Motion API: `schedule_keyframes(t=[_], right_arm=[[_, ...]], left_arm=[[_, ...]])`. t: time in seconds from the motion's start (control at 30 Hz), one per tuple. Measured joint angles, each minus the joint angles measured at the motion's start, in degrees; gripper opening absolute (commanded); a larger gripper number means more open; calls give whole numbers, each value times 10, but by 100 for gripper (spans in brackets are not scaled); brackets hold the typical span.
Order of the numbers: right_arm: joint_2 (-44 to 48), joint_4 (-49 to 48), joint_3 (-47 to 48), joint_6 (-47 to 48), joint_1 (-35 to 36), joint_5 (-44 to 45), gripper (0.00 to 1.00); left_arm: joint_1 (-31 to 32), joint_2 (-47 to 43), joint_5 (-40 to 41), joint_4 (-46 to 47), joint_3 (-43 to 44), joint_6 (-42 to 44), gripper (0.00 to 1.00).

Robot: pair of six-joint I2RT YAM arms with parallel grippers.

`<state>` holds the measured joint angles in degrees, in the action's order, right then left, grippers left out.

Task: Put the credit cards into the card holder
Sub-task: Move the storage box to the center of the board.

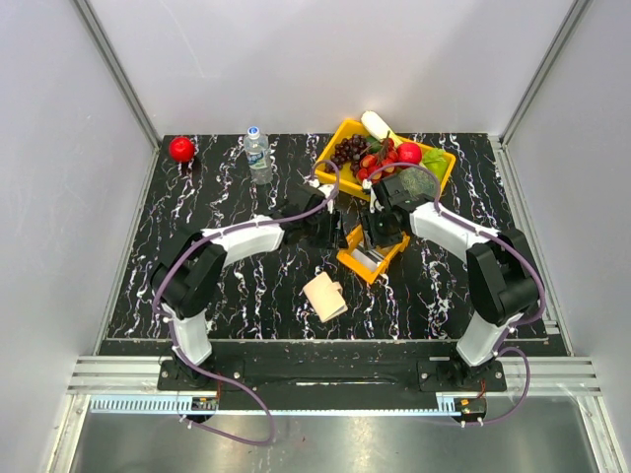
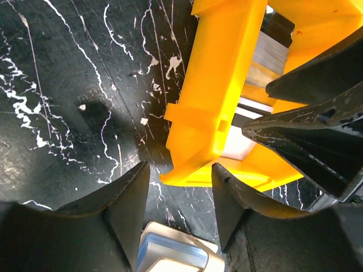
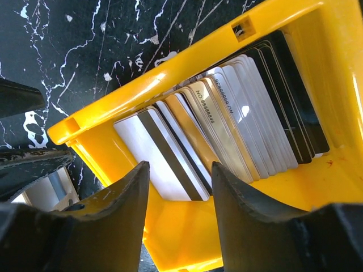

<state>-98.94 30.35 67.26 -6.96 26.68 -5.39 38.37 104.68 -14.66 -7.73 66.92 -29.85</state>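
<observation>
My right hand (image 3: 180, 169) is spread wide and empty, right over the credit cards (image 3: 227, 124). They lie tilted and overlapping in a row in the small orange tray (image 3: 113, 107), with their top edges slanting across my finger gap, so I judge a slight wrist turn would square the pinch. My left hand (image 2: 180, 170), also wide and empty, straddles the tray's corner. The card holder (image 1: 325, 296) lies on the table (image 1: 217, 177), nearer my bases.

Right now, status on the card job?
Both open: left gripper at orange tray corner, right gripper over the credit cards stacked inside. The card holder lies apart, nearer the bases. Grippers crowd each other at the tray.
</observation>
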Motion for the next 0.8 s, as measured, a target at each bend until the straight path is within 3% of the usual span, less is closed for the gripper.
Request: schedule_keyframes(t=[0.13,0.33,0.67,0.8], right_arm=[[-3,3,0,-4,0,-4,44],[-3,5,-1,-9,0,-34,41],[-4,5,-2,-15,0,-42,41],[-4,3,-2,-15,0,-30,43]], left_arm=[[1,16,0,-1,17,0,44],[2,43,1,-1,53,-1,36],[3,56,3,-3,70,9,35],[3,56,3,-3,70,12,43]])
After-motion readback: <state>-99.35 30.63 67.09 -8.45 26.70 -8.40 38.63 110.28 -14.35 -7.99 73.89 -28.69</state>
